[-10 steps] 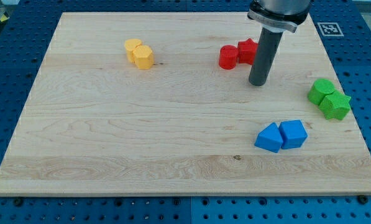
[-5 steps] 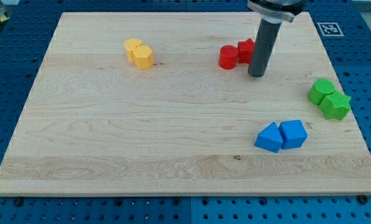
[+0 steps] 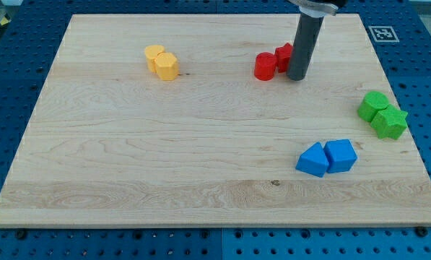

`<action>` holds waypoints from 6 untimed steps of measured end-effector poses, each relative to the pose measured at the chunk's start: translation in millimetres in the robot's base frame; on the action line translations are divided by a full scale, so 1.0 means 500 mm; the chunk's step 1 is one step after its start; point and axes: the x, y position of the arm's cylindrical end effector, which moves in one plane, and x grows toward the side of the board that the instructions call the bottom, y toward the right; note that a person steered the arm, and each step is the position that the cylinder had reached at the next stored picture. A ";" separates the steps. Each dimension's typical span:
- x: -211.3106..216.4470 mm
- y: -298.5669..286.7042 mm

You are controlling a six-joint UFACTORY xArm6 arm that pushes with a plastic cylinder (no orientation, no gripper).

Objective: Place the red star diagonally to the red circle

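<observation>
The red circle (image 3: 265, 66) stands on the wooden board (image 3: 164, 144) near the view's top, right of centre. The red star (image 3: 284, 57) touches it on its right and slightly higher, partly hidden by my rod. My tip (image 3: 297, 78) rests on the board right against the star's lower right side, a little right of the circle.
Two yellow blocks (image 3: 162, 62) sit together at the upper left. Two green blocks (image 3: 382, 115) lie near the right edge. A blue triangle (image 3: 312, 160) and a blue cube (image 3: 341, 155) sit at the lower right. A printed marker (image 3: 381, 32) is at the top right corner.
My tip has moved toward the view's top, from below and right of the red star up to beside it. The blocks have not visibly moved.
</observation>
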 end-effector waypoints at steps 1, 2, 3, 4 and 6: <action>-0.012 0.000; -0.024 0.000; -0.035 0.000; -0.048 0.000; -0.072 0.000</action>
